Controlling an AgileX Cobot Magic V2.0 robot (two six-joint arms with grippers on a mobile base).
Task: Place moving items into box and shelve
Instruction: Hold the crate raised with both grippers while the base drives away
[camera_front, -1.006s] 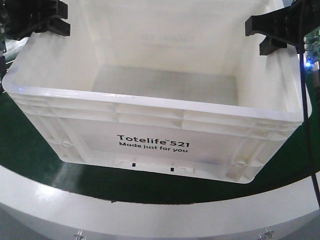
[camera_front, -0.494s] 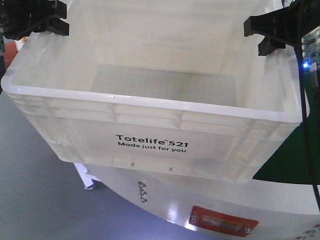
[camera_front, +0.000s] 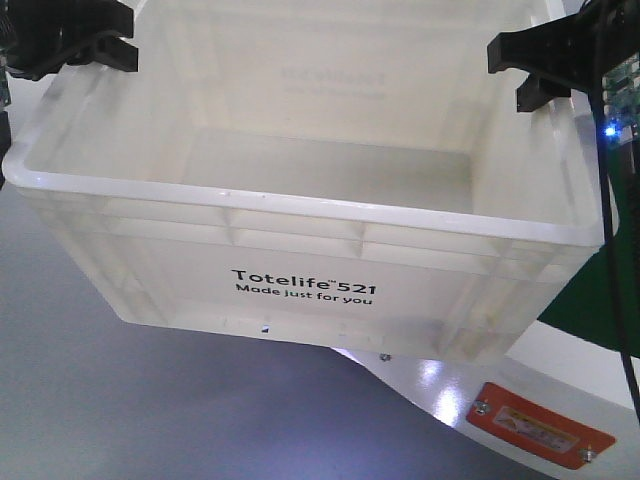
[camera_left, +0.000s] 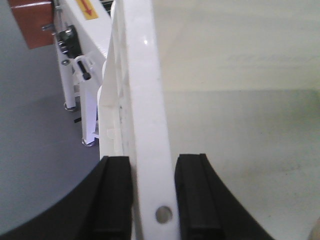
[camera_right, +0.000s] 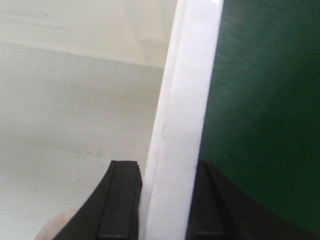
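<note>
The box (camera_front: 300, 290) is held up by both side rims, with the left tool (camera_left: 152, 200) clamped on the left rim and the right tool (camera_right: 167, 200) on the right. What looks like the pink toy (camera_right: 55, 227) lies low inside. Both grips should stay level and travel together. The worktop (camera_front: 470, 375) edge lies under the near right corner, and open grey floor (camera_front: 120, 400) lies left

A round white table (camera_front: 440, 400) fills the lower right of the front view. Its curved rim is glossy and has a red label plate (camera_front: 540, 428) screwed to it. Its green top (camera_front: 582, 300) shows at the right edge. Grey floor (camera_front: 120, 400) spreads across the lower left. At the upper left of the left wrist view, white legs (camera_left: 90, 115) stand on that floor. The box (camera_front: 300, 200) overlaps the table's rim, but contact cannot be told.
</note>
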